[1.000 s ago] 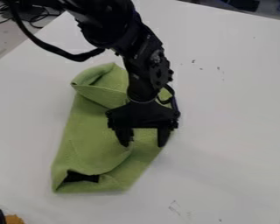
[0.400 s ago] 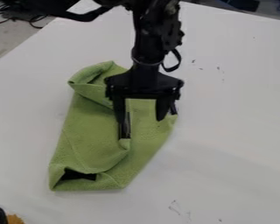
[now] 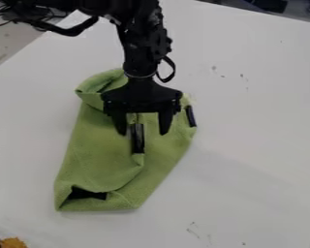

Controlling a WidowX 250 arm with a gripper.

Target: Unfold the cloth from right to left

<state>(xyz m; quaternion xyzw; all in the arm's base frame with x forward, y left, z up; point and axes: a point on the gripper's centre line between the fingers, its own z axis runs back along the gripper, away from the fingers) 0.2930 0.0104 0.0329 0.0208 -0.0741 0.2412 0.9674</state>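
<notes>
The black gripper [image 3: 143, 131] hangs over the upper middle of the green cloth [image 3: 96, 160], its two fingers apart on either side of a dark strip on the cloth. Nothing is held between them. The cloth lies folded and rumpled left of the view's middle, with a raised fold at its upper left and a small dark opening near its bottom edge. Another dark strip shows at its upper right edge. The arm hides part of the cloth's top.
The cloth lies on a white table [image 3: 248, 145] with a few dark marks. An orange-brown object [image 3: 13, 242] and something black sit at the bottom left corner. Cables [image 3: 38, 20] show beyond the table at the upper left.
From over the cloth's right middle, the gripper has moved up, then a little left. The dark strip at the middle came into view. The cloth's outline has shifted only slightly.
</notes>
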